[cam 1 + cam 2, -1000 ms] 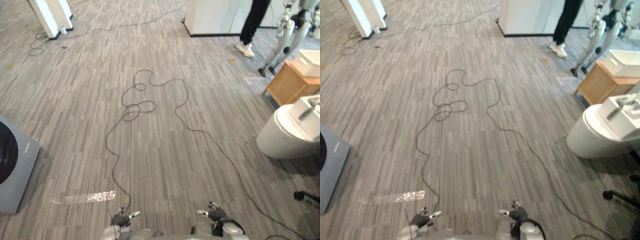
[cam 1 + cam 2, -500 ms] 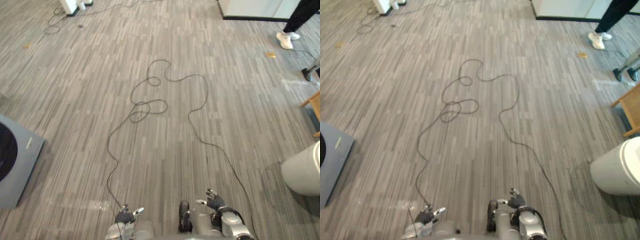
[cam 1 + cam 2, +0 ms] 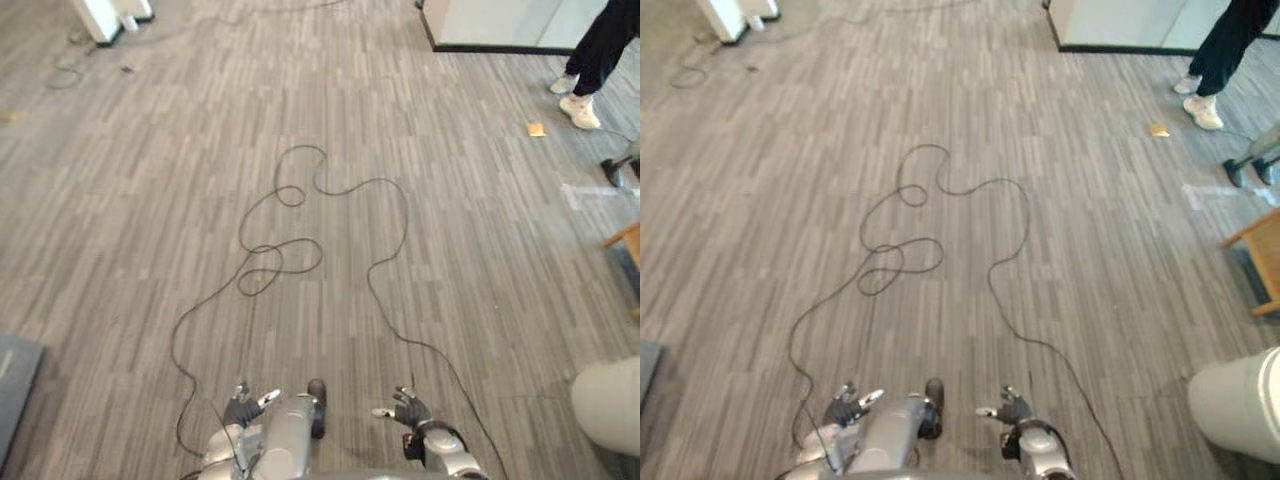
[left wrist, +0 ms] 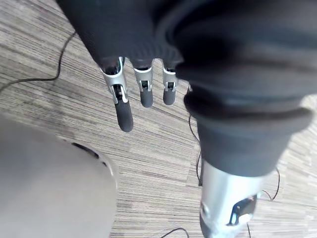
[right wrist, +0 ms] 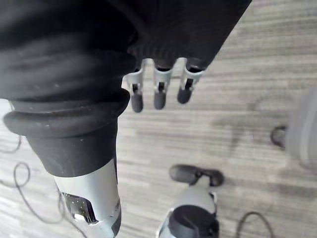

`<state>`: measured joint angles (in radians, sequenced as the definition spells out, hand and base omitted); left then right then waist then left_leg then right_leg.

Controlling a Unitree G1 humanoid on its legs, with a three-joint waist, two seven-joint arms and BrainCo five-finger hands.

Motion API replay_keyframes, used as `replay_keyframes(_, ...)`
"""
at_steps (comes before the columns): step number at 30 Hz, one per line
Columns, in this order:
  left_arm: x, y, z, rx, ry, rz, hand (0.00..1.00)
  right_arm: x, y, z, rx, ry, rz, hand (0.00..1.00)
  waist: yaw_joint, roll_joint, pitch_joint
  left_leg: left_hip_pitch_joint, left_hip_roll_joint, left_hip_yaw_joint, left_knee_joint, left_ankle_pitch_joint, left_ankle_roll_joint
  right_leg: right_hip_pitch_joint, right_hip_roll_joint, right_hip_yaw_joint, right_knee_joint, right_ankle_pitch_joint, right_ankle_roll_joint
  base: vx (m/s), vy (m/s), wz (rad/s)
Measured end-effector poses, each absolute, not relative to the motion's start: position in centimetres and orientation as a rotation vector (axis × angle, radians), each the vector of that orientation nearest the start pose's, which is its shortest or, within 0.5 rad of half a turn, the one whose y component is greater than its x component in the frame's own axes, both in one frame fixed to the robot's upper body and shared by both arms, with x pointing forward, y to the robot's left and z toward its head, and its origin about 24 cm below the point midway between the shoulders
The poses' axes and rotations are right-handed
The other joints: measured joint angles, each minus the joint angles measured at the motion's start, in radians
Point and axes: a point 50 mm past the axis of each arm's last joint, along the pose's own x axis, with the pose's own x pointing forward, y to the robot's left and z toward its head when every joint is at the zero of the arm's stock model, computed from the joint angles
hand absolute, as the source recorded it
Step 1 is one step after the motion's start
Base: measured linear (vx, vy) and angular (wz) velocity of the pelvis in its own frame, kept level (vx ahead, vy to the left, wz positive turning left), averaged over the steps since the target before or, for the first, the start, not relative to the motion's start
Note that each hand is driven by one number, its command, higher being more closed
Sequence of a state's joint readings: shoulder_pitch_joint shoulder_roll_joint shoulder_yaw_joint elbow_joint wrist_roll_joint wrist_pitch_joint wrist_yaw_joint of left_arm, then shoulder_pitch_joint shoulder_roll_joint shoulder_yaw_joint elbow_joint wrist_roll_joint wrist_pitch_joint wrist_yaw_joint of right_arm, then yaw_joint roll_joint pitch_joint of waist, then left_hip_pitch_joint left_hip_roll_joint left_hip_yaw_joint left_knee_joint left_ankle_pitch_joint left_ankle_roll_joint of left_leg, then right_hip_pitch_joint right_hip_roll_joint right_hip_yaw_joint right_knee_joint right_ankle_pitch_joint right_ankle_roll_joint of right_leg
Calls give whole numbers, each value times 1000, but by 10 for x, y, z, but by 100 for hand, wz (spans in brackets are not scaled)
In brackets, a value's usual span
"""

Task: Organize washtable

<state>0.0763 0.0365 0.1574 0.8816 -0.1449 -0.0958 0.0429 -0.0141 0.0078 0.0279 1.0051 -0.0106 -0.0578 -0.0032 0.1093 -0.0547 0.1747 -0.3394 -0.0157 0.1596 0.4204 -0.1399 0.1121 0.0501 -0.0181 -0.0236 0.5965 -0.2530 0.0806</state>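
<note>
My view has shifted, white tub (image 3: pixel 612 405) now at the edge; left hand (image 3: pixel 243 405) and right hand (image 3: pixel 410 408) hang slack, empty, tidying unstarted.

Grey striped floor (image 3: pixel 150 200) — white cabinet (image 3: pixel 490 20)

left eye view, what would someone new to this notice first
Mostly a wide stretch of grey striped floor. A person in dark trousers and white shoes stands at the far right, and a white rounded object sits at the near right edge. The left hand and right hand hang open and empty low in front of the robot.
</note>
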Motion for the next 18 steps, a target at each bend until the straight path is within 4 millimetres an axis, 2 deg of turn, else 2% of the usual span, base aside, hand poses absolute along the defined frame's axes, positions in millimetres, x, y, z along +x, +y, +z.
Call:
replay_keyframes(1,135,198,-140,-127,862,300,0,141,-140,-149,-10,946,37,0,-18,-15,3,71,-29,-25,2,-47,14,-79,-25,0,242,54,43,649,166,60)
replay_keyframes(2,131,197,-143,-129,888,300,0,139,-142,-148,-6,940,31,0,-28,-12,5,156,-39,-39,-6,-89,20,-136,-38,-6,383,35,15,665,149,53)
replay_keyframes(3,129,196,-144,-132,899,300,0,141,-144,-146,-6,924,23,0,-35,-6,7,201,-39,-52,-16,-108,22,-161,-37,-21,410,21,-6,657,121,53)
replay_keyframes(4,125,194,-147,-128,918,296,0,142,-144,-144,-2,904,18,0,-45,16,15,289,-38,-81,-55,-123,23,-211,-46,-59,401,-4,-42,631,91,50)
replay_keyframes(5,125,193,-147,-130,920,292,0,142,-145,-143,2,892,11,0,-51,15,14,346,-37,-101,-92,-133,28,-259,-50,-82,364,-23,-43,733,68,72)
replay_keyframes(7,128,189,-147,-118,920,273,0,146,-148,-141,-2,875,6,0,-54,14,14,453,-28,-150,-160,-150,25,-362,-49,-117,180,-39,-52,735,-1,74)
replay_keyframes(8,128,187,-147,-111,920,260,0,150,-151,-139,-12,866,5,0,-66,16,14,499,-20,-184,-194,-165,21,-408,-44,-116,24,-10,-35,628,-36,74)
replay_keyframes(9,128,186,-147,-102,924,249,0,152,-152,-139,-16,864,4,0,-73,16,15,522,-14,-199,-212,-172,14,-423,-38,-114,-67,25,-31,655,-66,82)
replay_keyframes(10,127,185,-148,-95,930,241,0,153,-155,-139,-20,868,0,0,-78,17,15,569,-4,-229,-249,-187,1,-431,-33,-107,-245,106,-31,676,-105,85)
replay_keyframes(11,122,187,-149,-92,943,246,0,154,-154,-139,-21,874,2,0,-87,12,12,615,5,-265,-253,-204,-25,-438,-29,-97,-346,162,-42,689,-129,87)
replay_keyframes(12,119,188,-150,-89,949,248,0,154,-154,-139,-20,874,2,0,-93,11,10,628,12,-283,-235,-213,-39,-439,-22,-83,-340,198,-57,743,-190,109)
replay_keyframes(13,117,188,-151,-84,961,244,0,153,-152,-140,-11,879,-2,0,-106,18,3,617,28,-327,-131,-223,-57,-418,-18,-86,-290,290,-79,778,-245,106)
replay_keyframes(14,118,181,-152,-92,963,237,0,153,-158,-140,-16,879,-14,0,-107,50,-10,555,52,-334,54,-212,-76,-393,6,-123,-252,297,-87,795,-257,89)
replay_keyframes(15,115,177,-153,-103,968,238,0,154,-160,-139,-22,871,-18,0,-102,72,-18,500,70,-329,175,-179,-125,-375,25,-139,-247,273,-101,766,-235,21)
replay_keyframes(16,111,174,-154,-141,977,266,0,156,-160,-138,-39,866,-3,0,-89,115,-15,393,93,-303,409,-13,-192,-331,60,-133,-256,225,-116,609,-145,-27)
replay_keyframes(17,111,174,-154,-150,972,277,0,158,-159,-136,-46,859,8,0,-82,126,-10,346,114,-280,517,74,-204,-298,79,-119,-275,210,-125,746,-123,-62)
replay_keyframes(18,113,172,-153,-151,972,270,0,155,-154,-139,-42,881,20,0,-66,142,-6,263,150,-229,684,47,-187,-230,109,-91,-307,187,-146,878,-105,-64)
